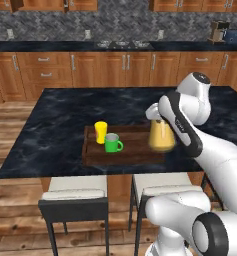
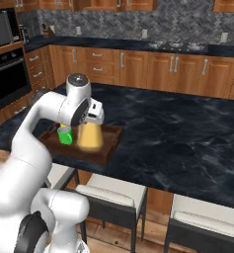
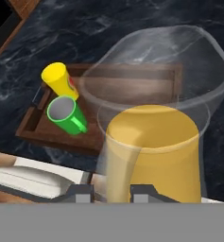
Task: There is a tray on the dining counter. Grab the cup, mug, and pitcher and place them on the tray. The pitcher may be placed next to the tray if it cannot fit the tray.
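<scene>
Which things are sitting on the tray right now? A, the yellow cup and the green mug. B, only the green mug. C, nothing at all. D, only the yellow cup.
A: the yellow cup and the green mug stand side by side on the left part of the tray, while the pitcher is in the gripper at the tray's right end.

The arm [image 1: 210,150] is built of glossy white, rounded shell segments, thick and tube-like, joined by dark grey to black rings. A round dark cap tops one joint [image 2: 77,79]. A black strip with small pale lettering runs along the forearm [image 1: 182,127]. The claw's fingertips [image 3: 81,193] are small, dark grey, squared blocks.
</scene>
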